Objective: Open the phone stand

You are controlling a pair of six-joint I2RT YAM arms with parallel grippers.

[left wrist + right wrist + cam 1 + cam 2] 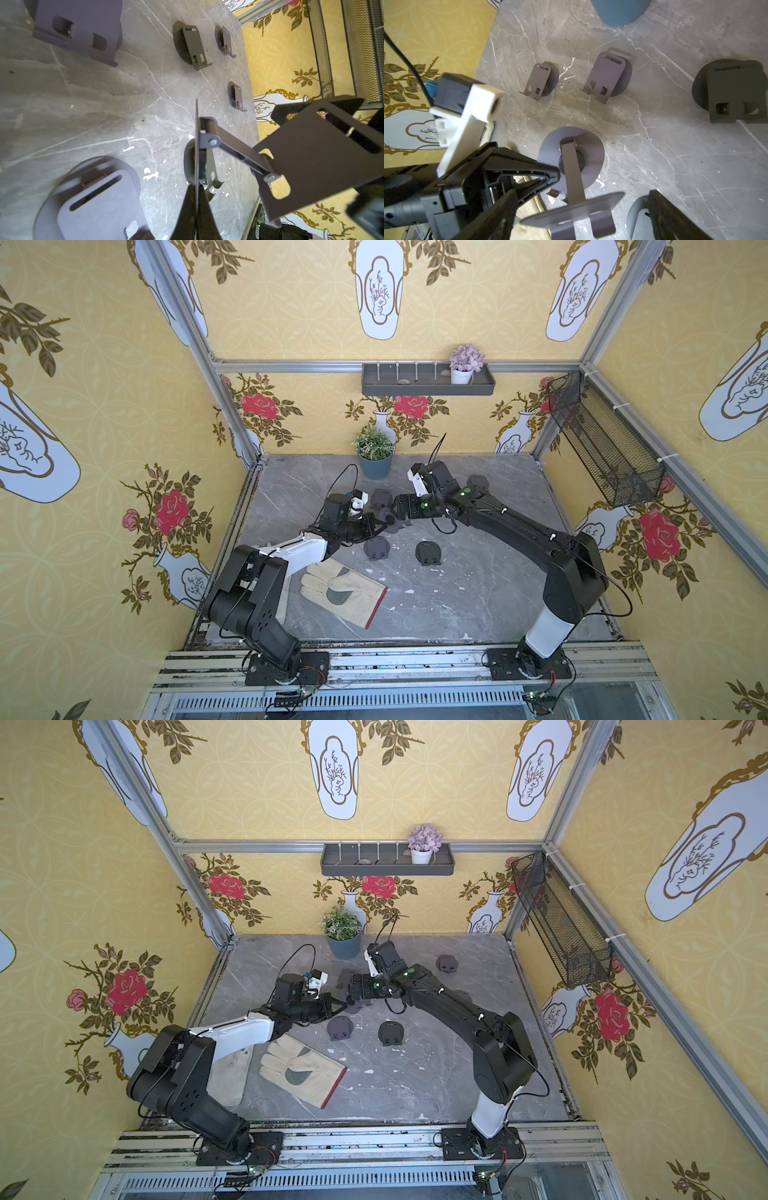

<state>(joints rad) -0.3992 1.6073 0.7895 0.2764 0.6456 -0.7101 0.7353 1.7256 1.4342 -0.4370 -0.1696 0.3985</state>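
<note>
While the left gripper (196, 188) pinches the thin edge of the phone stand (571, 158) at its round base (591, 149), jaws closed tight on the disc, the stand sits between the two arms near the middle of the marble tabletop (478, 593). It is unfolded: the support arm (234, 153) angles away from the base hinge, and the cradle plate (311, 158) at its far end is tilted away from the disc. The right gripper (401, 512) faces it from the opposite side with its jaws spread wide, gripping nothing. In the left wrist view its dark fingers (291, 109) show on either side of the cradle plate, though whether they touch it cannot be told. Six other phone stands lie folded flat on the marble, two on the near side of the grippers (377, 549) (428, 552) and the others beneath or beyond the arms. A pale leather work glove (340, 589) lies just beside the left arm, towards the front edge. A potted green plant (374, 456) stands against the back wall.
</note>
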